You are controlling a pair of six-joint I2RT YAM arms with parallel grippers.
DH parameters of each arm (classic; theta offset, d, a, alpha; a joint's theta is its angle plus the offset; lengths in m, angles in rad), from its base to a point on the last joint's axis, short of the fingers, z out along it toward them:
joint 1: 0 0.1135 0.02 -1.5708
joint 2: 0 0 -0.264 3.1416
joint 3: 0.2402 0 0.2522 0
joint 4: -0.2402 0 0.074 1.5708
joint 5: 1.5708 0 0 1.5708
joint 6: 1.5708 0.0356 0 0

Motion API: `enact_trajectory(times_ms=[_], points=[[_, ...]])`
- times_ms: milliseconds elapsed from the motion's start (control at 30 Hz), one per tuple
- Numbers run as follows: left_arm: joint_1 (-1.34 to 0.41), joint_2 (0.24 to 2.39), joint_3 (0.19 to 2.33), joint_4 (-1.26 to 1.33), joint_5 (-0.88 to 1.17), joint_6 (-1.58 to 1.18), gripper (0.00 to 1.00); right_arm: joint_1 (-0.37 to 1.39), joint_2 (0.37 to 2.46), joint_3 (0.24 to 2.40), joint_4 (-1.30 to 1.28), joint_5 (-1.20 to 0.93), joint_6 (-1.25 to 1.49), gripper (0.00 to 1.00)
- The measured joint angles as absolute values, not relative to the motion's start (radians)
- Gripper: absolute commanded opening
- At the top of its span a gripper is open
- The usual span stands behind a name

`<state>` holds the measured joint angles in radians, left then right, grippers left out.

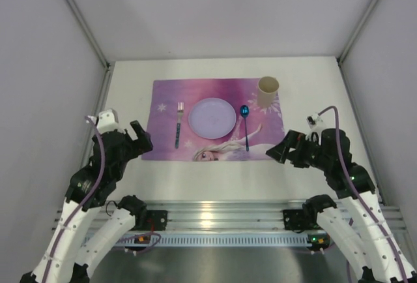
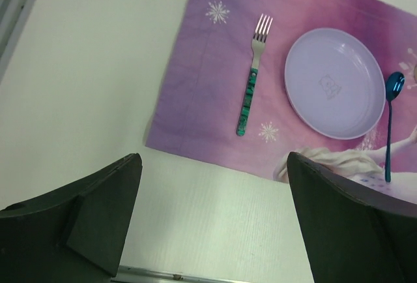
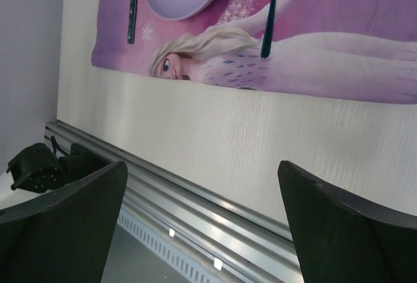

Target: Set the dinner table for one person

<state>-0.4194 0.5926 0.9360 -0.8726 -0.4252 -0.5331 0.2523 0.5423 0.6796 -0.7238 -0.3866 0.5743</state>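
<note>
Since the plate sits in the middle of the placemat, with the fork just to its left and the spoon just to its right, the setting looks arranged for someone sitting at the near edge. Both handles point back towards the arms. The cup stands upright at the mat's far right corner, beyond the spoon, where a right hand would find it. The mat lies flat on the white dinner table, with a band of bare top between its near edge and the ribbed rail. The left gripper hangs off the mat's near left corner and the right gripper off its near right corner. Both have their jaws spread wide and nothing between them. They seem to be kept to the sides so they won't knock anything. I see no knife, but otherwise the place looks finished or very nearly so.
</note>
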Motion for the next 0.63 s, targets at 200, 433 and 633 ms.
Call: enact_trajectory(times_ms=[200,433,633], points=[[-0.419,0.445,0.867,-0.83,-0.495,-0.499,0.98,0.252,0.496,0.68,-0.742,-0.369,0.587,1.0],[-0.419,0.424,0.847,-0.768,-0.587,-0.424,0.99,0.252,0.493,0.68,-0.774,-0.359,0.588,1.0],[-0.419,0.444,0.825,-0.688,-0.617,-0.382,0.99,0.252,0.487,0.68,-0.773,-0.356,0.587,1.0]])
